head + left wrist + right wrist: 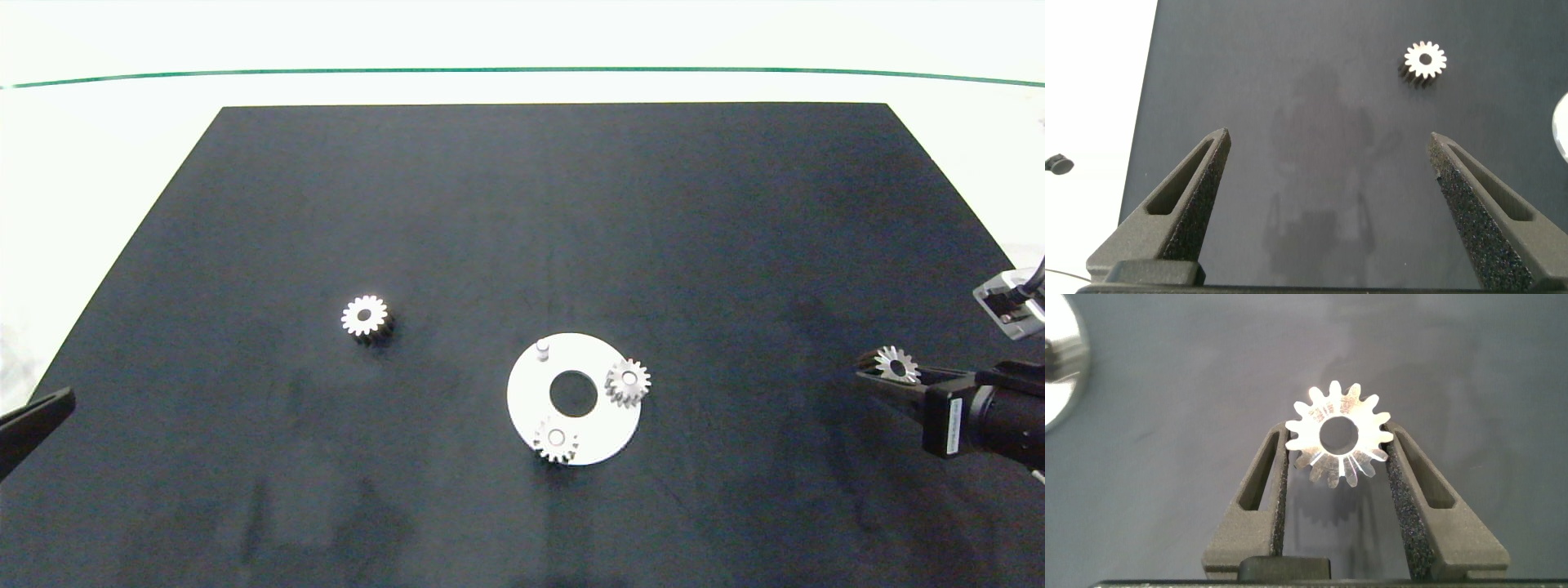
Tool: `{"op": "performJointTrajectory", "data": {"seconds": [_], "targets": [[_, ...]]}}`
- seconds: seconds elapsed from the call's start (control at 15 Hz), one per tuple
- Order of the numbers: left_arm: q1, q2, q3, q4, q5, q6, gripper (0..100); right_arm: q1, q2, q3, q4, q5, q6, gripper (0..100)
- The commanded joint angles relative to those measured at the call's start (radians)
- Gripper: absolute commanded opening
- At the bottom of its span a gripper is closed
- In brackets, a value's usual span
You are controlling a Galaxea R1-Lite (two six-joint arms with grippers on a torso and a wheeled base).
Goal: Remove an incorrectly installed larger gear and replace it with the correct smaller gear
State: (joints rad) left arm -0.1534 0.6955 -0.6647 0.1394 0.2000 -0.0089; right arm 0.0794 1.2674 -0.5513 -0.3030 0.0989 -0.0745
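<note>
Right hand (1337,453): I see it pinching the smaller gear (1337,434), at the right worktop edge.
Left hand (1327,175): spread, parked left.
Larger gear (365,316): lies alone.

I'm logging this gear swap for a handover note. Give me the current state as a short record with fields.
right gripper: shut on the smaller gear, held above the mat, right of the plate
left gripper: open, empty, at the mat's left edge
white plate: two gears on it, one peg bare
larger gear: lying loose on the black mat, left of the plate
</note>
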Motion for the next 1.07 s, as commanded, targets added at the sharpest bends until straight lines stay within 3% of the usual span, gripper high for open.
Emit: {"op": "performJointTrajectory", "data": {"seconds": [0.07,0.2,0.4,0.67,1.07], "targets": [[0.0,-0.025,0.005,0.0,0.002,0.0,100,0.099,-0.071,-0.107,0.114,-0.001,-0.001,22],[0.0,-0.045,0.007,0.002,0.001,0.0,100,0.14,-0.071,-0.159,0.162,-0.002,-0.007,22],[0.0,-0.068,0.014,0.002,0.002,0.0,100,0.226,-0.059,-0.18,0.183,-0.002,-0.041,22],[0.0,-0.097,0.011,0.0,0.002,0.001,100,0.362,0.016,-0.217,0.182,-0.004,-0.045,22],[0.0,-0.159,-0.006,-0.003,0.004,0.001,100,0.481,0.181,-0.337,0.176,-0.03,-0.045,22]]}}
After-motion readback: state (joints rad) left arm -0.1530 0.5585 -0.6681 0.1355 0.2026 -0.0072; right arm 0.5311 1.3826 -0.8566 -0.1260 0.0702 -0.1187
